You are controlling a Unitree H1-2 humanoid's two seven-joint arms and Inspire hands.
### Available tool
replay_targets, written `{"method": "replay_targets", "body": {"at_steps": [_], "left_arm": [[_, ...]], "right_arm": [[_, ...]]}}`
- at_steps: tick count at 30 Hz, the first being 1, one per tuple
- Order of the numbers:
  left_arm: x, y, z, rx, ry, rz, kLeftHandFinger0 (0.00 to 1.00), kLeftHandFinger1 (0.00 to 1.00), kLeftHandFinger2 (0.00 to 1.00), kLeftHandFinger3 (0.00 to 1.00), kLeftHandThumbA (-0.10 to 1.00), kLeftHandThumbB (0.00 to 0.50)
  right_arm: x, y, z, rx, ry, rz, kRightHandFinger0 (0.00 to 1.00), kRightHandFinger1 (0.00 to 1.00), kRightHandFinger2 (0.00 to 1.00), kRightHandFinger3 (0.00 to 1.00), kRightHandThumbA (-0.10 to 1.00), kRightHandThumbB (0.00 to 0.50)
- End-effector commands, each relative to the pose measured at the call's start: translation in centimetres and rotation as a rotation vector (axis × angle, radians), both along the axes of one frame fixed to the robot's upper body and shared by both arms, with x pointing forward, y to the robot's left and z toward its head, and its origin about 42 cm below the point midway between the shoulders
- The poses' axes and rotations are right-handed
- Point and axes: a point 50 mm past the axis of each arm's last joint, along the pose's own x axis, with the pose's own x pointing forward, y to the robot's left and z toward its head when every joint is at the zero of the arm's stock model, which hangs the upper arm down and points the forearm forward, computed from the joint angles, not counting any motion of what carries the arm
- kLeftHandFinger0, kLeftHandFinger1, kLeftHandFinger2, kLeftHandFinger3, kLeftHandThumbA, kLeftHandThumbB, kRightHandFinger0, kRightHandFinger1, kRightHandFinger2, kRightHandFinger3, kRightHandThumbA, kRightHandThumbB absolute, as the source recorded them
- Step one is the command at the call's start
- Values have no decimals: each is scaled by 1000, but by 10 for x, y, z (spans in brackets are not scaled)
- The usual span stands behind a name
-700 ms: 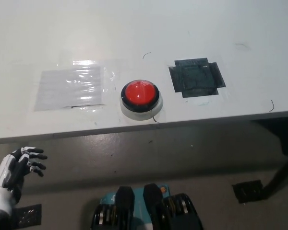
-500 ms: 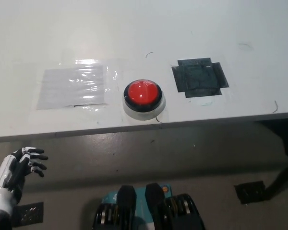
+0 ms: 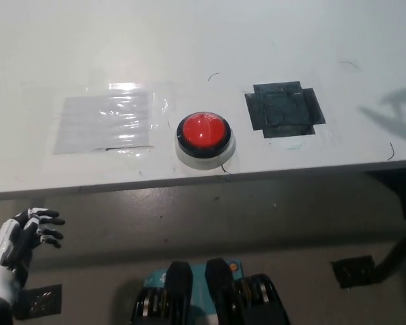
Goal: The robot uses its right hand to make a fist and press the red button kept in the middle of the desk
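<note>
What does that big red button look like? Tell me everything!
The red button is a round, shiny dome that looks like plastic, sitting in a black ring on a pale round base. It rests flat on the white desk near the front edge, between a clear taped patch and a black taped patch. Nothing is touching or pressing it.

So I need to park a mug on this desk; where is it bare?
The far half of the desk beyond the red button is bare. Nearer, the clear patch, the button and the black tape patch fill a row.
</note>
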Motion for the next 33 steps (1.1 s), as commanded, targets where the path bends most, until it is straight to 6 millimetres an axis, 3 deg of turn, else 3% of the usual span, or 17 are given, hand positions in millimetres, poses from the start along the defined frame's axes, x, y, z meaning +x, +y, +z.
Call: {"method": "replay_targets", "body": {"at_steps": [1, 3, 6, 7, 8, 9, 13, 14, 20, 21, 24, 25, 26, 27, 28, 33], "left_arm": [[3, 6, 14, 15, -56, -15, 332, 344, 412, 522, 645, 79], [4, 5, 15, 16, -39, -10, 366, 376, 461, 575, 659, 100], [4, 4, 15, 5, -35, -5, 303, 326, 409, 551, 644, 107], [4, 4, 15, 7, -32, -4, 290, 317, 405, 549, 648, 105], [4, 3, 16, 7, -31, -6, 365, 383, 473, 590, 652, 96], [4, 1, 16, 1, -27, -5, 398, 410, 505, 618, 643, 98], [5, 2, 15, -1, -30, -1, 398, 410, 500, 612, 640, 95], [5, 2, 15, -2, -29, 1, 408, 412, 498, 604, 641, 105], [8, 1, 16, -5, -42, -8, 411, 404, 476, 578, 638, 103], [7, 0, 16, -5, -41, -8, 339, 353, 436, 556, 644, 107], [8, 0, 15, 5, -60, -19, 296, 319, 401, 534, 648, 100], [7, 0, 16, 11, -50, -15, 281, 311, 395, 526, 660, 126], [8, 0, 15, -1, -47, -20, 354, 362, 443, 560, 654, 119], [8, 0, 15, -3, -47, -20, 359, 365, 446, 564, 653, 119], [8, 1, 15, 20, -52, -20, 331, 351, 434, 549, 665, 119], [12, -1, 18, 24, -45, -18, 380, 389, 481, 586, 659, 124]], "right_arm": [[7, 29, 33, -4, -65, 36, 0, 34, 351, 422, 1000, 271], [9, 43, 33, 23, -56, 76, 8, 78, 395, 474, 1000, 268], [12, 70, 29, 23, -44, 108, 0, 55, 370, 446, 1000, 292], [13, 72, 28, 24, -42, 114, 33, 146, 452, 504, 1000, 304], [13, 89, 25, 34, -29, 145, 0, 33, 338, 398, 1000, 310], [14, 102, 21, 45, -13, 172, 0, 18, 325, 376, 1000, 313], [17, 124, 11, 34, 12, 203, 0, 13, 328, 371, 1000, 315], [19, 141, -3, 33, 33, 239, 0, 6, 330, 365, 1000, 292], [23, 167, -31, 44, 87, 276, 0, 26, 363, 379, 1000, 276], [25, 177, -45, 34, 102, 297, 0, 25, 372, 394, 1000, 275], [28, 189, -66, 34, 130, 320, 0, 17, 382, 394, 1000, 273], [28, 192, -72, 44, 147, 330, 0, 5, 378, 400, 1000, 274], [27, 194, -79, 55, 162, 339, 0, 0, 369, 405, 1000, 278], [27, 195, -80, 57, 162, 340, 0, 0, 368, 406, 1000, 277], [26, 200, -98, 77, 180, 368, 0, 0, 355, 402, 1000, 252], [24, 203, -121, 103, 213, 378, 0, 0, 314, 397, 1000, 207]]}}
